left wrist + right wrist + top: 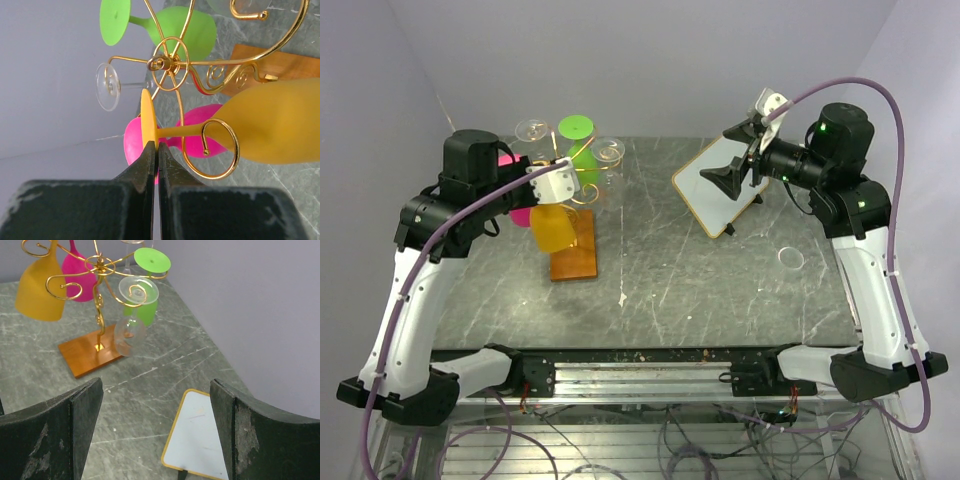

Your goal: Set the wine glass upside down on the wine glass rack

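Fingers shut at the foot of the hanging yellow plastic wine glass (270, 125), the left gripper (154, 146) could drag it off the gold wire rack (167, 64) if it backs away crooked; the right gripper (156, 390) gapes open.

My left arm (405, 320) and right arm (875, 290) are white shells on black joints, a mauve cable (880, 88) looping along each. Small green lights (823, 127) dot the right one. My fingers (50, 435) are black and scuffed.
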`<state>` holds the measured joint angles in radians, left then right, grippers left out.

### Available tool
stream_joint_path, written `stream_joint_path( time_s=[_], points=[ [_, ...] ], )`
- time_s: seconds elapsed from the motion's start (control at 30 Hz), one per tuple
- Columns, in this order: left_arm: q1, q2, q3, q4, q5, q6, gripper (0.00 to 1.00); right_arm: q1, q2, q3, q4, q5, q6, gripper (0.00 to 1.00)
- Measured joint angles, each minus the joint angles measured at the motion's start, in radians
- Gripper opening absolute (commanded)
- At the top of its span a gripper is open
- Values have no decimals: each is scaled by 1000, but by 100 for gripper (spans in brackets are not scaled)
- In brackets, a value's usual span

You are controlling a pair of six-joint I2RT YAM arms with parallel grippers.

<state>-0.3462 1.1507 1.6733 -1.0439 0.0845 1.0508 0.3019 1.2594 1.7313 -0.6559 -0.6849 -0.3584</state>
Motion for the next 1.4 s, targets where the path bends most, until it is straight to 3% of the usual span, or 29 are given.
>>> stream_joint_path(
  time_s=[1.0, 1.4],
  points=[
    [-5, -39, 23, -101, -47, 43, 7, -13, -7, -6, 0, -3, 0, 88],
    [-5, -41, 41, -128, 18, 62, 7, -23, -18, -9, 0, -5, 0, 88]
  ],
)
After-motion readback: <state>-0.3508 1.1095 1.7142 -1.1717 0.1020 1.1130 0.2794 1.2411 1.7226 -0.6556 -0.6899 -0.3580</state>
